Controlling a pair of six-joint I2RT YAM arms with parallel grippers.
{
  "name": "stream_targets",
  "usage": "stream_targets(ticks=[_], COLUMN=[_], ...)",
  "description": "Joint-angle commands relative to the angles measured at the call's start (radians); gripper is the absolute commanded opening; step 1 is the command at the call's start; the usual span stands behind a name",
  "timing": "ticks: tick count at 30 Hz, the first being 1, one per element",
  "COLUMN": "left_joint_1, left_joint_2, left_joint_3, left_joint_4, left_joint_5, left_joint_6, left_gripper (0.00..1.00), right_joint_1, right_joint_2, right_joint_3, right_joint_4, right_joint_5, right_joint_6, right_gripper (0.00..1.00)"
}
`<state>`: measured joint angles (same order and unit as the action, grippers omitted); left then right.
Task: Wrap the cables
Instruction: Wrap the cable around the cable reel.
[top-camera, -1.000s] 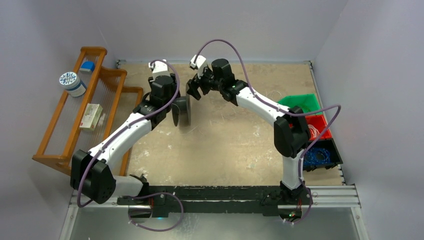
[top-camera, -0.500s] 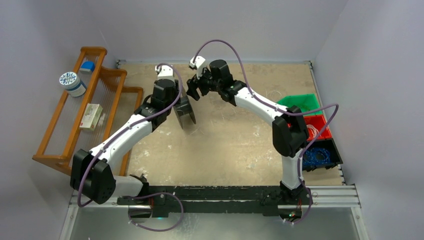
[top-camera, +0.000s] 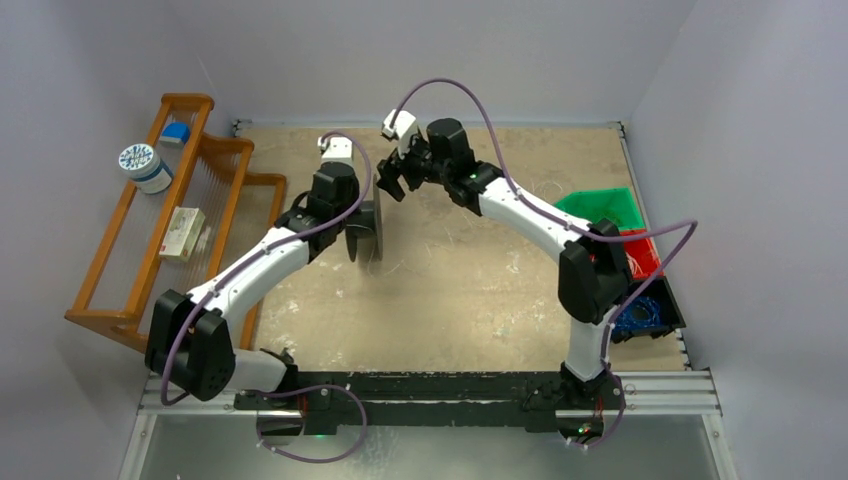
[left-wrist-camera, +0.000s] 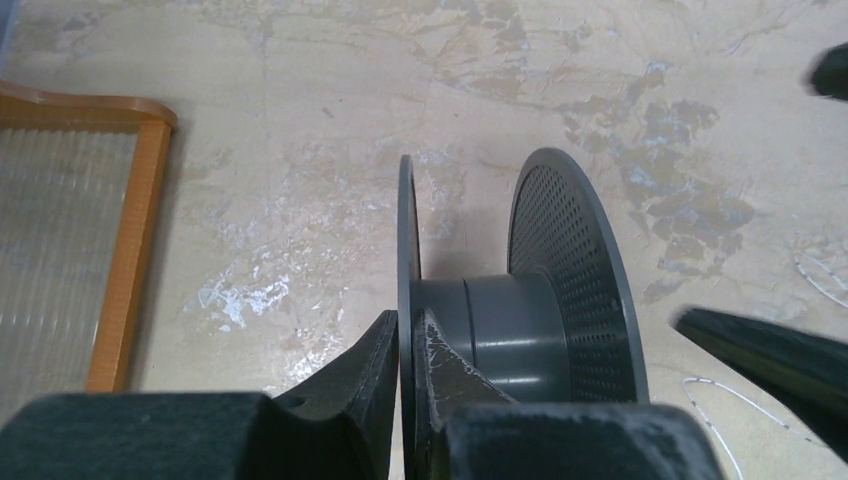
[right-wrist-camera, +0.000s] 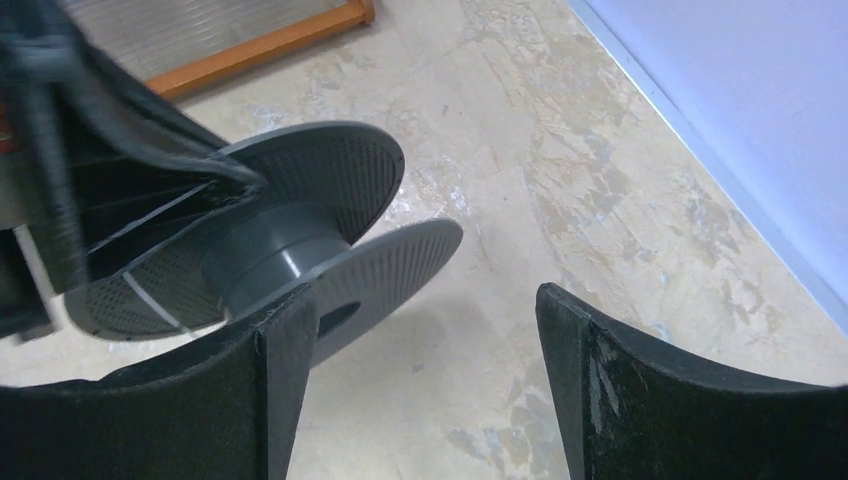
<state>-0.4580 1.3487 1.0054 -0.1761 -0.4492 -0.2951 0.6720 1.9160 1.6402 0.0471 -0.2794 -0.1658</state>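
Note:
A dark grey spool (top-camera: 366, 228) with perforated flanges hangs on edge over the table. My left gripper (left-wrist-camera: 407, 325) is shut on its thin left flange (left-wrist-camera: 407, 225), one finger on each face beside the hub (left-wrist-camera: 510, 330). My right gripper (right-wrist-camera: 425, 300) stands open just beyond the spool (right-wrist-camera: 300, 240), nothing between its fingers; from above it (top-camera: 392, 182) sits up and right of the spool. Loose whitish cables (left-wrist-camera: 812, 272) lie on the table to the right of the spool. A thin pale strand (right-wrist-camera: 150, 300) crosses one flange.
A wooden rack (top-camera: 130, 240) stands at the left with a white tub (top-camera: 143, 165) and a small box (top-camera: 182, 232). At the right edge sit a green bin (top-camera: 600, 205), a red bin (top-camera: 640, 262) with whitish coils, and a black bin (top-camera: 645, 312) of blue wire.
My left gripper has closed onto the spool's flange and the spool has swung back to stand on edge. The right arm has shifted slightly, its gripper still open.

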Motion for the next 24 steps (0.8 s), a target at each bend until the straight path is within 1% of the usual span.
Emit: stream_targets(ticks=[1, 4, 7, 9, 11, 13, 15, 16, 17, 20, 24], left_joint_1=[0.007, 0.007, 0.007, 0.007, 0.007, 0.007, 0.007, 0.007, 0.007, 0.006, 0.003], left_joint_2=[0.029, 0.046, 0.052, 0.048, 0.041, 0.043, 0.051, 0.052, 0.055, 0.059, 0.052], left_joint_3=[0.035, 0.056, 0.07, 0.072, 0.074, 0.086, 0.1, 0.103, 0.104, 0.1, 0.09], left_joint_4=[-0.003, 0.0, 0.02, 0.035, 0.045, 0.031, 0.014, 0.01, 0.009, 0.014, 0.04], left_joint_5=[-0.008, 0.01, 0.064, 0.102, 0.13, 0.14, 0.141, 0.144, 0.152, 0.193, 0.227], left_joint_6=[-0.006, 0.006, 0.055, 0.088, 0.101, 0.094, 0.078, 0.073, 0.07, 0.081, 0.129], left_gripper=[0.08, 0.06, 0.02, 0.0, 0.0, 0.0, 0.0, 0.0, 0.0, 0.0, 0.0], right_joint_1=[0.006, 0.007, 0.007, 0.008, 0.006, 0.006, 0.006, 0.008, 0.008, 0.015, 0.03], right_joint_2=[-0.137, -0.195, -0.222, -0.223, -0.215, -0.209, -0.206, -0.206, -0.208, -0.214, -0.169], right_joint_3=[-0.071, -0.13, -0.144, -0.127, -0.099, -0.09, -0.097, -0.101, -0.108, -0.119, -0.045], right_joint_4=[0.075, 0.094, 0.034, -0.033, -0.166, -0.264, -0.323, -0.356, -0.382, -0.405, -0.482], right_joint_5=[-0.03, -0.154, -0.257, -0.288, -0.316, -0.309, -0.312, -0.33, -0.349, -0.377, -0.356], right_joint_6=[-0.116, -0.211, -0.381, -0.492, -0.641, -0.814, -0.954, -0.994, -1.074, -1.156, -1.182], right_gripper=[0.82, 0.85, 0.87, 0.88, 0.88, 0.88, 0.88, 0.88, 0.88, 0.87, 0.86])
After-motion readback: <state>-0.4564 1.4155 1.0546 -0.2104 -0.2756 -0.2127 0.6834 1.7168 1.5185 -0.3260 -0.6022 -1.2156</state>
